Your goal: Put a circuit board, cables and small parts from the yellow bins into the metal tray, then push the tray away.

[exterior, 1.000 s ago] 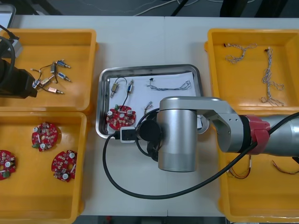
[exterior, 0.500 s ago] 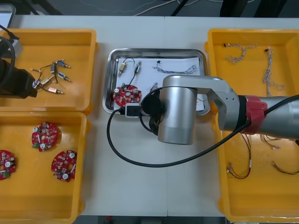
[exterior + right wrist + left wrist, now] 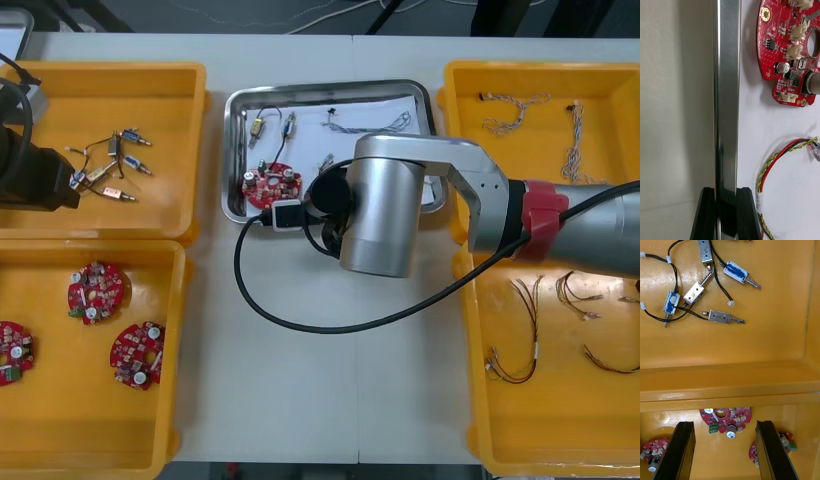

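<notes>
- Yellow plastic marks the left bins (image 3: 195, 150) at 9 o'clock of the table. The far one holds small metal parts (image 3: 105, 170) on black leads, and the near one holds spare boards (image 3: 95, 292).
- Over the wall between those two hangs the left gripper (image 3: 724, 423), its fingers spread wide with nothing between them. It looks parked there to keep clear of the middle.
- At 12 o'clock, between the bin pairs, sits the tray (image 3: 229, 150), already loaded. It holds a red circuit board (image 3: 272, 184) at its 7 o'clock, a black cable (image 3: 268, 125) with small parts at 11 and a blue and white cable (image 3: 372, 125) at 1. A red and yellow cable (image 3: 777, 165) lies between the board and the gripper.
- Astride the tray's near rim, about 6 o'clock, is the right gripper (image 3: 726, 197). One finger is on the table side and one is inside, pinching the thin wall. I judge this hold is meant to steer the tray while it is pushed toward 12 o'clock. If so, loading is done and the push is the step in hand.
- At 3 o'clock the right bins (image 3: 455, 150) keep spare cables (image 3: 575, 160).
</notes>
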Motion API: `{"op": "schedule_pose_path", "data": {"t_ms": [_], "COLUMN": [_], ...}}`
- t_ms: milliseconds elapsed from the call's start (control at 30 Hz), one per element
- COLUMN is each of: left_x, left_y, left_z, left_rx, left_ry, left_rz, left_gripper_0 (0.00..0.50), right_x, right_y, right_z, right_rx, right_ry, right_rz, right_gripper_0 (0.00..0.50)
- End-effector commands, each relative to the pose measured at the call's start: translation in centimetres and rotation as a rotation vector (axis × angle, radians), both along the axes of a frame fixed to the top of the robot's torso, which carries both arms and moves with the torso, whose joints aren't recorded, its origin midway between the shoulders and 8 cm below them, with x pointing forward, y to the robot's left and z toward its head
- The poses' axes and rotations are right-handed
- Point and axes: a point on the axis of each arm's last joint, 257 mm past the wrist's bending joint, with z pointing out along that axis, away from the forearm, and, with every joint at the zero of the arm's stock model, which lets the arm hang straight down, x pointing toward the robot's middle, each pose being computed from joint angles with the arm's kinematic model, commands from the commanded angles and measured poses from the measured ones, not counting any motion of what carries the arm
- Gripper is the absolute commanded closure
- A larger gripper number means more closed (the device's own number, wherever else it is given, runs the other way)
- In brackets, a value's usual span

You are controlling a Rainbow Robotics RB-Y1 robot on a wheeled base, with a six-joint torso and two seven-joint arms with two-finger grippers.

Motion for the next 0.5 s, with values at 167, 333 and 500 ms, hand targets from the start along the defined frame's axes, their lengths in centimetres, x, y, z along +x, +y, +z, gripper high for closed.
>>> {"op": "schedule_pose_path", "data": {"t_ms": [167,333,500], "left_x": [-0.4,-0.4,-0.4], "left_y": [1.6,1.6,1.6], "left_z": [1.6,1.6,1.6], "left_rx": [0.060,0.060,0.060], "left_ry": [-0.028,-0.028,-0.028], "left_rz": [-0.030,-0.030,-0.030], "left_gripper_0": [0.030,0.030,0.029], "right_x": [2.0,2.9,3.9], "right_y": [1.3,1.4,1.3], "right_z": [3.0,3.6,4.2], "right_rx": [-0.027,-0.016,-0.014], "right_ry": [-0.067,-0.082,-0.098], "right_rz": [0.059,0.055,0.044], "right_gripper_0": [0.500,0.500,0.500]}}
